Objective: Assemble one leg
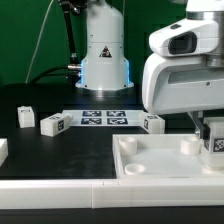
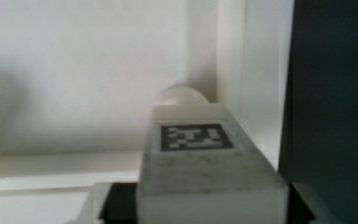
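The jaws pinch one leg [image 2: 194, 150] over a corner of the single square top [image 1: 160, 166]. Three other legs [image 1: 25, 117] [image 1: 52, 124] [image 1: 153, 122] sit loose on the bench [image 1: 60, 160].

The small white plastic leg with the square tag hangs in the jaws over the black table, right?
Not quite. The small white plastic leg hangs in the jaws over the large white square top, not the black table; the wrist view shows it.
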You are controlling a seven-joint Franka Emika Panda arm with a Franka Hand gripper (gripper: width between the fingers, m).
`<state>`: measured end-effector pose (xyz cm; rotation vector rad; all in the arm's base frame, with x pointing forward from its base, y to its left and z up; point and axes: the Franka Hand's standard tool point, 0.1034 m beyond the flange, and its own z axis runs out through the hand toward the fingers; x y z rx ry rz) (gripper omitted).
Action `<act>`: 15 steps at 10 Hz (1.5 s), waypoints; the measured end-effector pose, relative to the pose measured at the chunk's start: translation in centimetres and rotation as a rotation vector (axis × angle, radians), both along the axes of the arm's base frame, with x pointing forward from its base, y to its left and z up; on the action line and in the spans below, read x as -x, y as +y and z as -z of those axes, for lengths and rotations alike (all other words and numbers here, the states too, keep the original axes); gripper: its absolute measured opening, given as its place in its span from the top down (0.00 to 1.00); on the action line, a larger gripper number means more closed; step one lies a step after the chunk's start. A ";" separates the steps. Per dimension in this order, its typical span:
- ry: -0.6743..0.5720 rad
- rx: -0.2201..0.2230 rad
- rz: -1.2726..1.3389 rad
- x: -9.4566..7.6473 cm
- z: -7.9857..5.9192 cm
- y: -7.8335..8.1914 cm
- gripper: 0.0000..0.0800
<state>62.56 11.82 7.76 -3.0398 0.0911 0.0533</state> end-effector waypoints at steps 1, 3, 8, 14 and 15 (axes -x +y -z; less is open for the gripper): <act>0.016 -0.011 0.170 0.0 0.1 -0.1 0.63; 0.024 -0.009 0.398 -0.1 0.1 -0.2 0.63; 0.095 -0.009 0.969 0.0 0.2 -0.1 0.63; 0.171 -0.009 1.507 0.1 0.2 0.8 0.63; 0.171 -0.009 1.504 0.1 0.2 0.9 0.63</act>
